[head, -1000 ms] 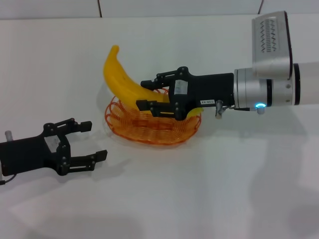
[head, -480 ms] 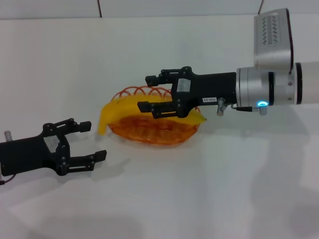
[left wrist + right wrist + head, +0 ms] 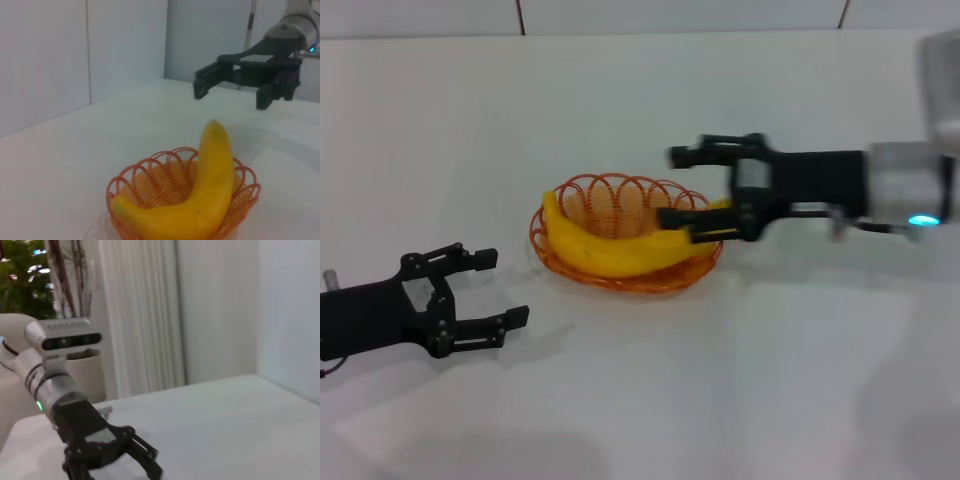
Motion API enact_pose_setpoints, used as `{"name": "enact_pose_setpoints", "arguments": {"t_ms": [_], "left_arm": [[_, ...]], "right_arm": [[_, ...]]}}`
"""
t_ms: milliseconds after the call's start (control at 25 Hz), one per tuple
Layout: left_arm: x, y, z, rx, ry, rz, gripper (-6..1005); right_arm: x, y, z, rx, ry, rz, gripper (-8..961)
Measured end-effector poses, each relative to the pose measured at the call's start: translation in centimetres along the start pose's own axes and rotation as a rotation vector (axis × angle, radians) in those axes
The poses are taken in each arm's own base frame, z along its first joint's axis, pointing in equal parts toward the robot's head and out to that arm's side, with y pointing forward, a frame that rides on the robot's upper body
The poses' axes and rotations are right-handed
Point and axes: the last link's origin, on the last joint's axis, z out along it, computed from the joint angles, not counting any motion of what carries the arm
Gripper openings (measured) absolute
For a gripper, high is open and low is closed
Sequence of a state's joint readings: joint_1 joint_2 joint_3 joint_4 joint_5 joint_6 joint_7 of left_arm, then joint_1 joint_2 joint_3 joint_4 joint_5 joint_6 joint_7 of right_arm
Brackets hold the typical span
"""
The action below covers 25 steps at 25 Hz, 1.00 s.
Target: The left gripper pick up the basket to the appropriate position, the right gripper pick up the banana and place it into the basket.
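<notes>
The yellow banana (image 3: 615,250) lies in the orange wire basket (image 3: 620,195) at the table's middle; both also show in the left wrist view, banana (image 3: 210,190) and basket (image 3: 125,187). My right gripper (image 3: 676,187) is open and empty, just right of the basket and over its right rim. It also shows far off in the left wrist view (image 3: 232,90). My left gripper (image 3: 500,287) is open and empty on the table, left of and nearer than the basket. It shows in the right wrist view (image 3: 145,462).
The white table (image 3: 720,380) stretches all around the basket. A white wall edge runs along the back (image 3: 620,20). The left arm's silver forearm with green light shows in the right wrist view (image 3: 50,385).
The banana has dropped from a tilted pose into the basket and lies flat. My right gripper has let it go and drawn back to the right. The left gripper barely moved.
</notes>
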<state>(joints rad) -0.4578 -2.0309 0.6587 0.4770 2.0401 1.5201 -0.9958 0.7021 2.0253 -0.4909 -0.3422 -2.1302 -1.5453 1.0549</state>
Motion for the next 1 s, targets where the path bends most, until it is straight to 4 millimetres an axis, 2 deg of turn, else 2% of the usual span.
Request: {"name": "enact_pose_setpoints", "arguments": {"t_ms": [200, 400, 520, 640, 1000], "left_arm": [[-0.4, 0.1, -0.6, 0.032, 0.015, 0.006, 879], [-0.9, 0.2, -1.2, 0.06, 0.02, 0.009, 879], [-1.3, 0.0, -1.6, 0.099, 0.016, 0.01, 879], [-1.6, -0.2, -1.6, 0.127, 0.021, 0.011, 879], [-1.1, -0.7, -0.8, 0.119, 0.012, 0.045, 879]], "right_arm": [[1.9, 0.0, -4.4, 0.1, 0.02, -0.014, 838], [3.5, 0.2, -6.8, 0.147, 0.076, -0.07, 836], [4.7, 0.6, -7.1, 0.161, 0.112, -0.135, 836], [6.0, 1.0, -6.4, 0.175, 0.154, -0.18, 835], [6.4, 0.9, -5.5, 0.173, 0.179, -0.183, 833]]}}
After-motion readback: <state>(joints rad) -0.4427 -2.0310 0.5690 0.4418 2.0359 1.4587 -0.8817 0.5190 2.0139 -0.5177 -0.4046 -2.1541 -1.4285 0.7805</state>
